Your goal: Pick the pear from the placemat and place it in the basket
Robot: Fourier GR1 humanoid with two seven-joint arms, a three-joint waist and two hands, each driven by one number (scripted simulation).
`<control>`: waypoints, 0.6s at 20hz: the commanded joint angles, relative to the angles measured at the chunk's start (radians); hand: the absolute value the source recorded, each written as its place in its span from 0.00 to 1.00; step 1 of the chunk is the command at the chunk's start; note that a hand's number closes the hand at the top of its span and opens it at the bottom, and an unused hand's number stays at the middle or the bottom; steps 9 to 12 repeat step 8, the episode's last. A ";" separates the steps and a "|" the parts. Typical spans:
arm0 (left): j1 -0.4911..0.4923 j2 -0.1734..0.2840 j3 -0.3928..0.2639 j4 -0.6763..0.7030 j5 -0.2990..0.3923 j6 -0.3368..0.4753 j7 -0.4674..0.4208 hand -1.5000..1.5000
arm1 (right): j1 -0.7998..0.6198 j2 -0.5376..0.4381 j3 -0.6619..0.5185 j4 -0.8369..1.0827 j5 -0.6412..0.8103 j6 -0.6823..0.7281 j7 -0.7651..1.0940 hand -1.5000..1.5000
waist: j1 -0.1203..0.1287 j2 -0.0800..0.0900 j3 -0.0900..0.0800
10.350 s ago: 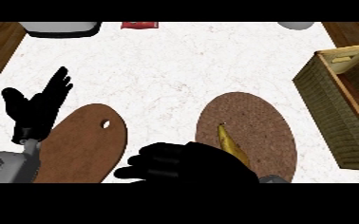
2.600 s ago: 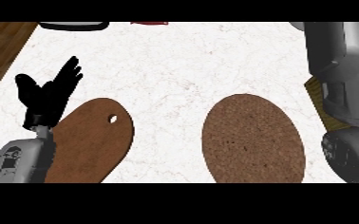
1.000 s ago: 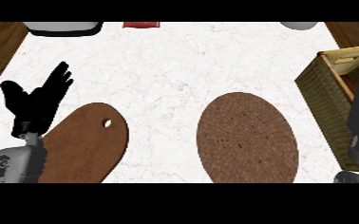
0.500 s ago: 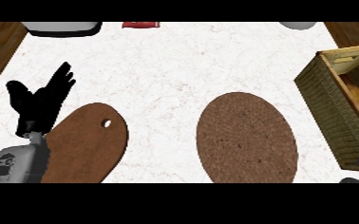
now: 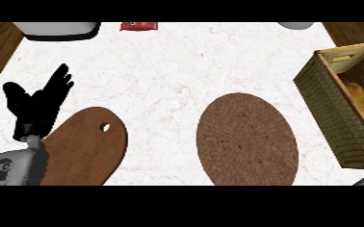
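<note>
White counter [image 5: 177, 72]; placemat [image 5: 247, 139]; basket [image 5: 323, 96]

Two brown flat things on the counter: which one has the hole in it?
The smooth wooden board beside the left hand; the woven oval placemat nearer the basket has none.

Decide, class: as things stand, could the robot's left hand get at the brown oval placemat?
Probably yes. The left hand rests open at the view's left edge, fingers up, beside the brown wooden cutting board. Only bare white counter lies between it and the brown oval placemat, though it is a stretch across.
</note>
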 commanded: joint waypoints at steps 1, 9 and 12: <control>0.053 0.018 0.018 -0.025 0.030 -0.036 0.002 0.50 | 0.121 0.092 -0.007 -0.308 -0.101 0.169 0.028 0.00 | -0.011 -0.008 0.000; 0.003 0.033 0.022 -0.002 0.011 -0.027 0.001 0.50 | 0.339 0.126 0.069 -0.721 -0.245 0.511 0.096 0.00 | -0.005 0.001 0.000; 0.003 0.033 0.022 -0.002 0.011 -0.027 0.001 0.50 | 0.339 0.126 0.069 -0.721 -0.245 0.511 0.096 0.00 | -0.005 0.001 0.000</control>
